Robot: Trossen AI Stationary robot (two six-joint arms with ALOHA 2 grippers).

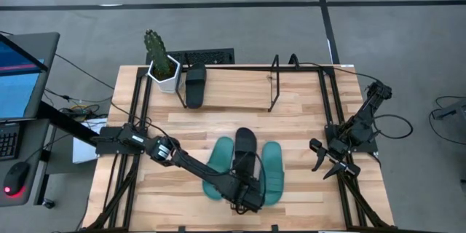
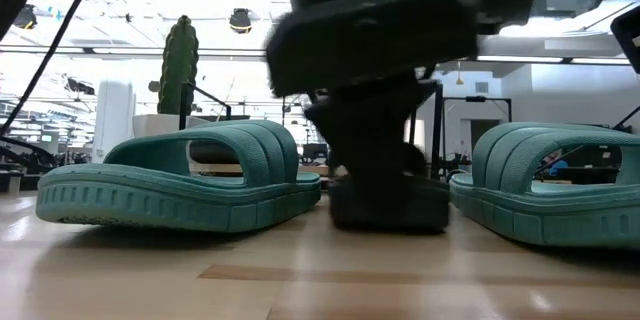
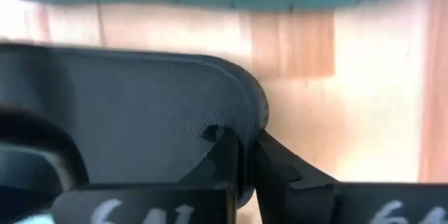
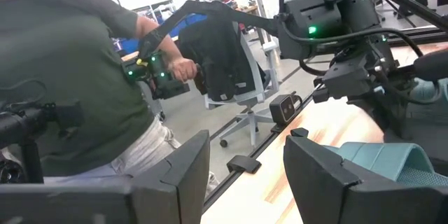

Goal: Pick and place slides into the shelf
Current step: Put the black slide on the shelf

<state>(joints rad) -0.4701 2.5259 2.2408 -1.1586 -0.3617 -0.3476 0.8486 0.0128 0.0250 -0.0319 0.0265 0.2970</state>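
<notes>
Black slide (image 3: 133, 119) pinched at its edge by the left gripper (image 1: 246, 193), between two teal slides (image 1: 217, 162) on the table (image 1: 291, 138).
Behind that slide, a second black one (image 1: 195, 85) sits inside the shelf (image 1: 274, 84) near a cactus (image 1: 155, 46); the right gripper (image 1: 326, 162) waits to its right, fingers parted, holding nothing.

Both slender six-joint arms are showing matte black housings with black cables looping along them. The right gripper (image 4: 241, 175) is showing broad, flat, dark grey fingers (image 4: 185, 175) with angular edges. The left gripper (image 3: 245, 175) is bearing pale painted markings, possibly numerals, on its dark body.
</notes>
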